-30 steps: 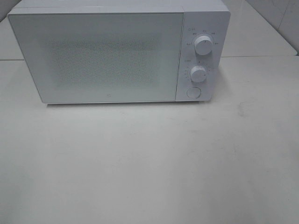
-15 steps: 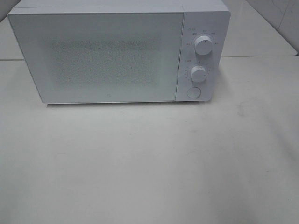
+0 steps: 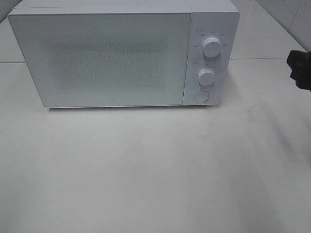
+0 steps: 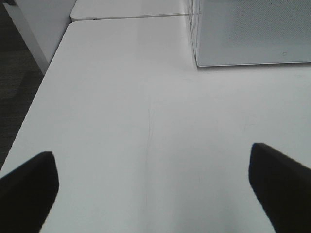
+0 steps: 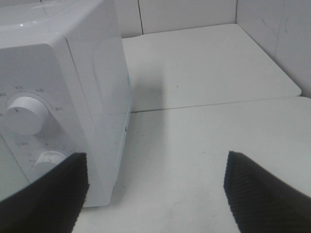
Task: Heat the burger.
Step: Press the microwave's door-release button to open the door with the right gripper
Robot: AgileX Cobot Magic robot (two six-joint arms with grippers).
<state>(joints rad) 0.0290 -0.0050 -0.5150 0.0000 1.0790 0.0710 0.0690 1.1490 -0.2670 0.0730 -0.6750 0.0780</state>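
Note:
The burger is out of view. A white microwave [image 3: 121, 53] stands at the back of the table with its door shut; two round knobs, upper knob [image 3: 211, 47] and lower knob [image 3: 206, 76], and a round button [image 3: 200, 96] sit on its right panel. My right gripper [image 3: 300, 68] shows at the right edge of the high view, to the right of the microwave. In the right wrist view the right gripper [image 5: 155, 194] is open and empty beside the microwave's right side [image 5: 63, 97]. In the left wrist view the left gripper [image 4: 153, 189] is open and empty over bare table, with the microwave's corner [image 4: 252, 34] ahead.
The white table [image 3: 155, 170] stretches in front of the microwave. Its left edge [image 4: 29, 111] shows in the left wrist view, with dark floor beyond. A white tiled wall [image 5: 194, 14] rises behind the table on the right.
My right gripper has come into the high view at the right edge; before, no arm showed there. The microwave has not moved.

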